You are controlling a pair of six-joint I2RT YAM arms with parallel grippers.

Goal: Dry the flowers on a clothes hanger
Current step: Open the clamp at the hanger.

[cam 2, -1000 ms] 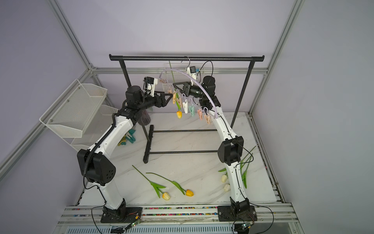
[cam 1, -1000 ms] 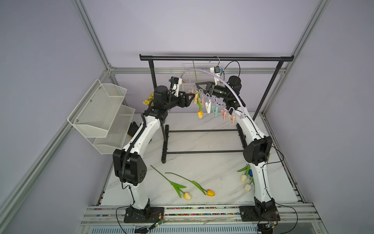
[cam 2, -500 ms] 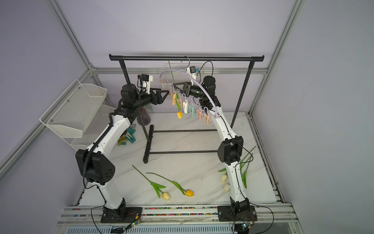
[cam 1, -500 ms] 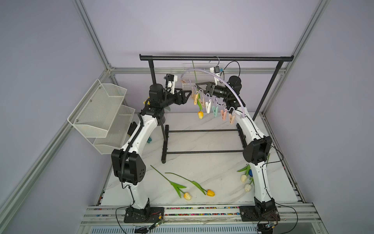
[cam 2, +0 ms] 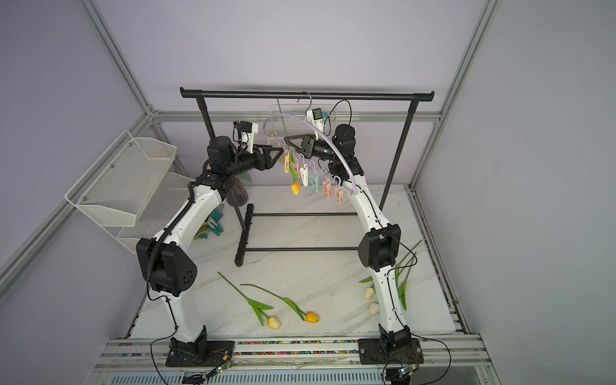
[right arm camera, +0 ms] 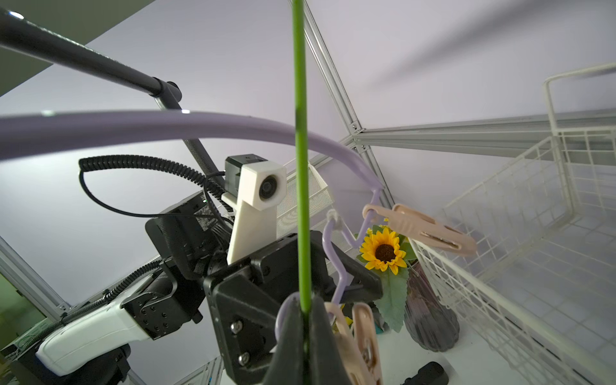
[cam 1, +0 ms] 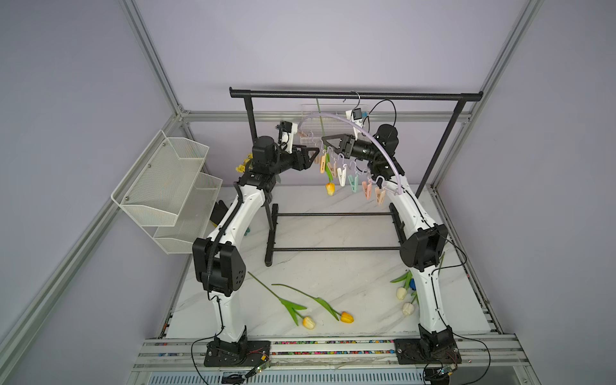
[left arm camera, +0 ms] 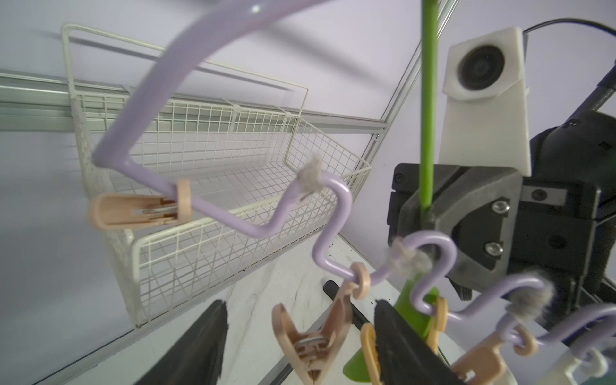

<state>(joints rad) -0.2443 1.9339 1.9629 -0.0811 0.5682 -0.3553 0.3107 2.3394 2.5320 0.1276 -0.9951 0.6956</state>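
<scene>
Right claw (right arm camera: 305,311) was pressed together on the thin green stem of one tulip (cam 1: 330,188). It held the flower upright, head down, so the stem crossed the lilac clothes hanger (right arm camera: 133,130) among its clips. Left claw (left arm camera: 300,308) stood spread, a finger on either side of a beige clip (left arm camera: 313,336), not visibly squeezing it. The hanger hung by its hook from the black rack (cam 1: 400,95).

Risks, as judged:
- The hanger hung free, so a push from either claw could set it swinging and carry the clip away from the stem.
- The stem looked smooth and slim. It could slide through the pinch and drop the tulip to the counter (cam 1: 333,266).
- If the left claw pressed the clip off-centre, the clip could twist on its ring. It could also snap shut before the stem sat in its mouth.

Counts:
- There were two arms, two claws, one hanger and one rack.
- About eight clips hung on the hanger, though the crowded ones were hard to separate.
- Loose clips (cam 2: 213,228) lay by the left arm, too bunched to count.
- Six tulips showed. One was held.
- A yellow tulip (cam 1: 308,322) and an orange tulip (cam 1: 346,317) lay near the counter's front edge.
- Two white tulips (cam 1: 401,293) and a blue tulip (cam 1: 412,283) lay beside the right arm's base.
</scene>
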